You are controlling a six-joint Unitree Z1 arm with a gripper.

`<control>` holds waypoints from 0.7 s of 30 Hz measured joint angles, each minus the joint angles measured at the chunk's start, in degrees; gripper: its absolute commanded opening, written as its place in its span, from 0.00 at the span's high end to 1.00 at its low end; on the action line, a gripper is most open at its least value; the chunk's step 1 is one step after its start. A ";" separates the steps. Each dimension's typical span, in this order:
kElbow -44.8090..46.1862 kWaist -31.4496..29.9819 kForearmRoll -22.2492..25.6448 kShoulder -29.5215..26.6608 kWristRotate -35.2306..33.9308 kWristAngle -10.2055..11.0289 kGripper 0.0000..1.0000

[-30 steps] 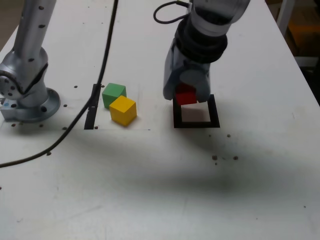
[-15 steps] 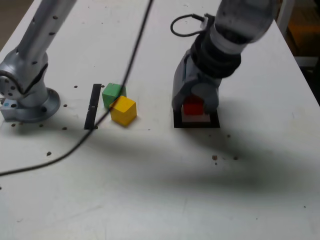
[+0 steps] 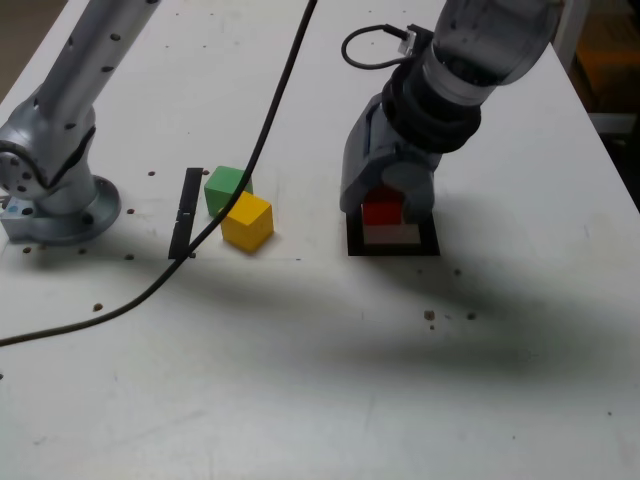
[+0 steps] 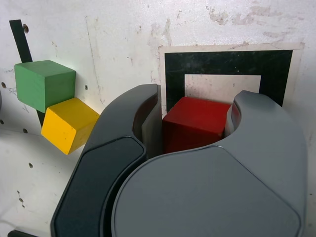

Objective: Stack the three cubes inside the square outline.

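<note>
The tool (image 4: 196, 106) grips the red block (image 4: 197, 118), likely to set it within the square outline (image 4: 222, 62) as the base.

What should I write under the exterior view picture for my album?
Robot hand grips the red cube over the square outline; green and yellow cubes wait nearby.

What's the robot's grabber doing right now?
Gripper: closed on the red cube, holding it between its fingers.
</note>
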 measured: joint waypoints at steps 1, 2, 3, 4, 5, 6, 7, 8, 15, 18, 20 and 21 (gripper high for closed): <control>-0.19 0.09 0.20 0.10 -0.04 0.00 0.62; -0.32 0.22 0.42 0.25 -0.08 0.00 0.58; -0.46 0.32 0.65 0.43 -0.11 0.01 0.53; -0.74 0.41 0.95 0.69 -0.11 0.13 0.48; -0.97 0.42 1.11 0.87 -0.11 0.33 0.43; -1.21 0.42 1.25 1.01 -0.11 0.55 0.36; -1.41 0.42 1.40 1.10 -0.11 0.72 0.32; -1.64 0.42 1.66 1.18 -0.10 0.97 0.23; -2.54 0.42 3.27 1.18 -0.04 1.17 0.02; -2.97 0.42 4.35 1.17 0.09 0.58 0.01; -2.99 0.42 5.17 0.99 0.16 0.13 0.01; -2.98 0.42 5.49 0.70 0.19 -0.06 0.01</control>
